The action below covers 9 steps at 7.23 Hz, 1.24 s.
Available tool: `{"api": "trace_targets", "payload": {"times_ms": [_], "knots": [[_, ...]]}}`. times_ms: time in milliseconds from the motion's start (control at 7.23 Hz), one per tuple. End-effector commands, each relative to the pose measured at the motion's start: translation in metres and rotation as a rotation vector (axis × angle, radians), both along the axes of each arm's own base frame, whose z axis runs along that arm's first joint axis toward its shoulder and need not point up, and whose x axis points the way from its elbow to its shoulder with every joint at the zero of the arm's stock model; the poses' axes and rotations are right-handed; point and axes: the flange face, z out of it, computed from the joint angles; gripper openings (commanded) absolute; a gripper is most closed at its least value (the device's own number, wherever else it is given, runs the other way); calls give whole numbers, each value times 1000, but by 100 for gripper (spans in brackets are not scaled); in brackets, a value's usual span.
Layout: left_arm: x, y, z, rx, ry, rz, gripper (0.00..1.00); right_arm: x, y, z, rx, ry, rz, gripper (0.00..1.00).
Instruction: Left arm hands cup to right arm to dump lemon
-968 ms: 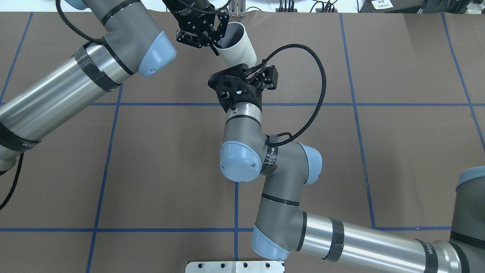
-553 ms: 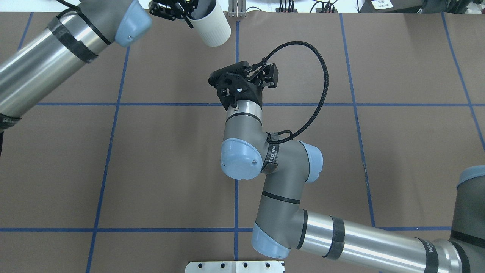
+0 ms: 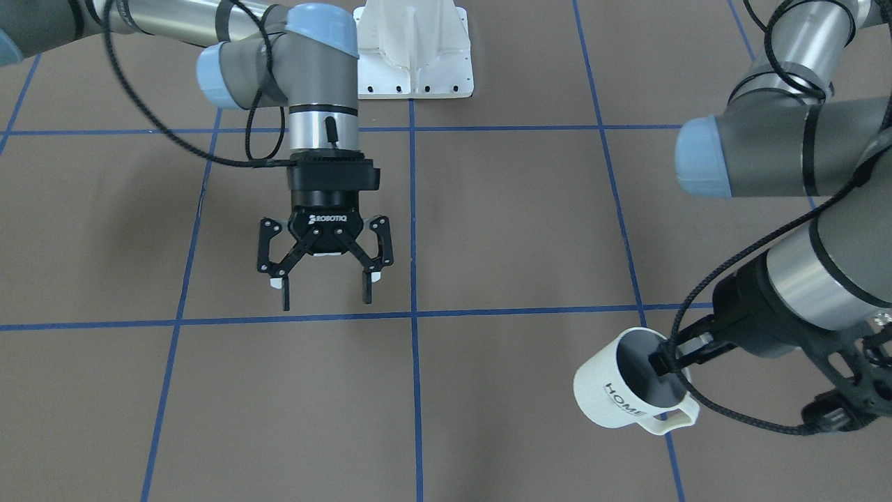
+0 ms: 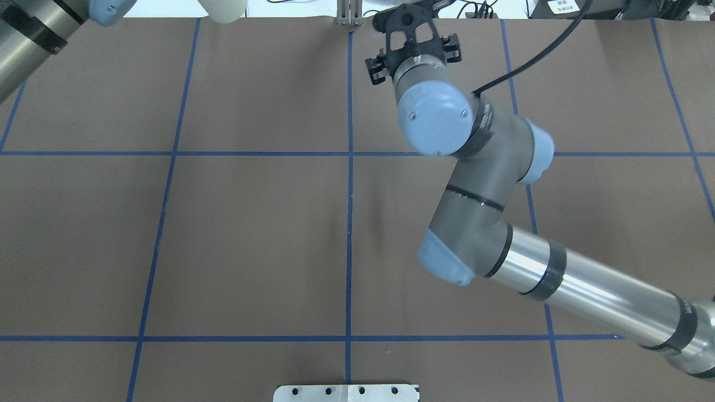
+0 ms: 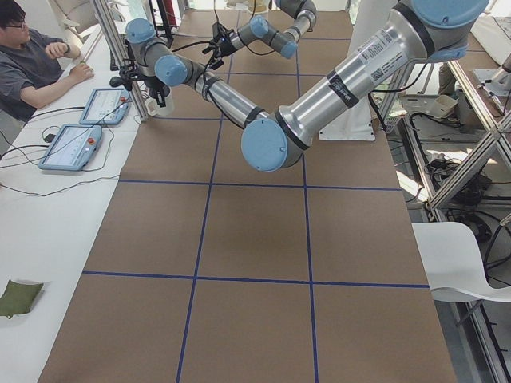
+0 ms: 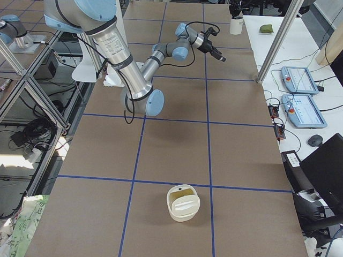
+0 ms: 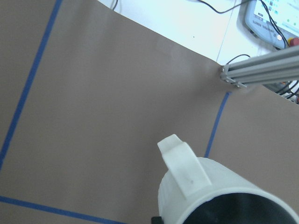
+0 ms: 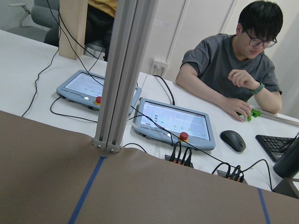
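Since a second ago the left arm (image 4: 33, 25) is drawing the cup (image 4: 224, 11) away from the middle. In the overhead view only the cup's white base is now showing, at the top edge on the left. The right arm (image 4: 486, 162) is shifting a little near the middle of the table (image 4: 251, 223).

From the front, the left gripper (image 3: 669, 366) is clamping the cup by its wall. One finger (image 3: 660, 362) is reaching into the grey mouth and the other is hiding behind the wall. The cup is hanging tilted, with "HOME" facing outward and the handle lowest. The right gripper (image 3: 324, 296) is tilted well over, spread wide, with nothing in it and well apart from the cup.

From the left end, the cup is hanging beside an aluminium post (image 5: 120, 60), near the seated operator (image 5: 32, 56).

From the right end, the cup is showing tiny at the far end, and a cream basket (image 6: 183, 202) is standing on the near mat.

The left wrist camera is catching the cup's handle and rim; its inside is too dark to read.

The right wrist camera is facing the operator and two teach pendants (image 8: 175, 122).
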Motion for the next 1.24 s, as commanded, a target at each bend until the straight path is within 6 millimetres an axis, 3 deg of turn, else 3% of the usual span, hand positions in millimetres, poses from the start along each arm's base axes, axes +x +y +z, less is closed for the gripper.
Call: {"api": "trace_targets", "payload": {"times_ms": [0, 138, 277, 691, 830, 968, 1106], "knots": [[-12, 0, 72, 39, -224, 99, 0, 85, -60, 31, -150, -81, -134, 100], [-17, 9, 110, 37, -242, 136, 0, 115, -72, 45, -206, -112, -210, 100], [-27, 30, 137, 60, -242, 162, 0, 149, -82, 55, -263, -159, -275, 100], [-75, 162, 221, 66, -231, 181, 0, 269, -98, 101, -471, -281, -433, 100], [-88, 197, 251, 79, -203, 175, 0, 312, -103, 112, -532, -280, -464, 100], [-96, 225, 277, 56, -179, 122, 0, 330, -89, 125, -586, -260, -468, 100], [-81, 255, 302, 53, -148, 95, 0, 340, -78, 134, -611, -238, -474, 100]]}}
